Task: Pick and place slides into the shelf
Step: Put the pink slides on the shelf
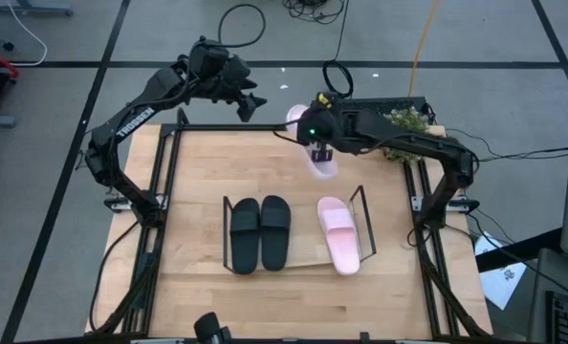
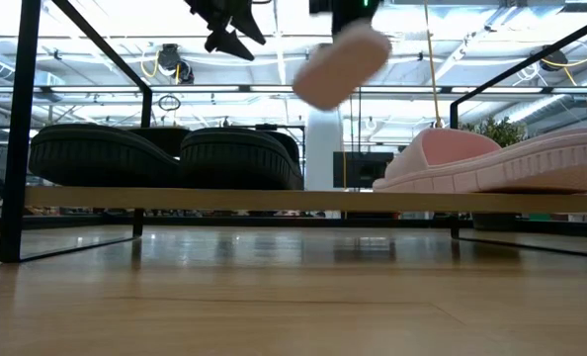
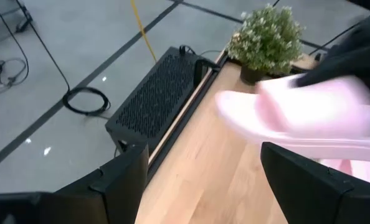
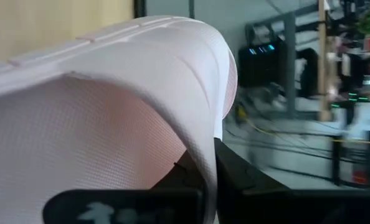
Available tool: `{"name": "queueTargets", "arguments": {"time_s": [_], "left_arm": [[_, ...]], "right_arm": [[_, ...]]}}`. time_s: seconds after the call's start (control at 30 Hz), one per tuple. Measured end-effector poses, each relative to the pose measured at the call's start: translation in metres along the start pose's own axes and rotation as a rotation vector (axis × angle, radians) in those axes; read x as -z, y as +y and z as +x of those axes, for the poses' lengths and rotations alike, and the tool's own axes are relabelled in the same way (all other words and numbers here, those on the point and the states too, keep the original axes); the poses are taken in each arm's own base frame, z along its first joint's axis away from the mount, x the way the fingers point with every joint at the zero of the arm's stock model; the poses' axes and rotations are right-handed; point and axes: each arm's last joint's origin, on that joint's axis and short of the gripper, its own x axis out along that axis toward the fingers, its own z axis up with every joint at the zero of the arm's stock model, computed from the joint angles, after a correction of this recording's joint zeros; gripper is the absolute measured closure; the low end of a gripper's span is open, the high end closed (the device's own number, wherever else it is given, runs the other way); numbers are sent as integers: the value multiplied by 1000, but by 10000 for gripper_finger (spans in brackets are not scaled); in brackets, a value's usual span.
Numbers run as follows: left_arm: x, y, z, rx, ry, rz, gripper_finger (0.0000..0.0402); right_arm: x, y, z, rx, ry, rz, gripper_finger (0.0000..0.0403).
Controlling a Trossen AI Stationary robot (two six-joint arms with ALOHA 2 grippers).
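Two black slides [image 1: 260, 233] and one pink slide [image 1: 338, 235] lie side by side on the shelf [image 1: 364, 222] at the table's middle; in the low view they rest sole-down on its wooden deck [image 2: 274, 198]. A second pink slide [image 1: 325, 166] hangs in the air behind the shelf, high above the table [image 2: 341, 62], with my right gripper [image 1: 319, 148] shut on it. My left gripper [image 1: 251, 103] hovers open just left of the middle, beyond the table's far edge, with nothing between its fingers [image 3: 119, 180]. My right gripper pinches a thin curved pink wall of the slide [image 4: 205, 163] between its two fingers [image 4: 235, 180], about midway along the slide. The fingers slant down from the table's far right. The slide is lifted clear of the table and hangs tilted below the gripper.
A potted plant [image 1: 405, 122] and a black perforated box [image 1: 380, 105] stand at the table's far right edge. Dark frame rails [image 1: 164, 172] run along the table's left and right sides. Bare wood lies in front of and behind the shelf.
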Motion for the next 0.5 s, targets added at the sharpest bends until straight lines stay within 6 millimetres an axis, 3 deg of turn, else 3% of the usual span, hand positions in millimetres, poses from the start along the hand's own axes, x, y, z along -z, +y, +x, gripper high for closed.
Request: {"name": "queueTargets", "arguments": {"time_s": [0.1,0.2,0.33,0.5], "left_arm": [[2,2,0,-3,20,-8,94],[4,3,-1,-5,38,-12,94],[4,3,-1,-4,43,-12,94],[6,2,-1,-1,56,-11,94]], "right_arm": [[-9,3,-29,-76,-71,130,402],[-15,19,-46,-186,-111,244,402],[-22,46,-59,-340,-115,339,402],[-26,68,-68,-407,-82,466,402]]}}
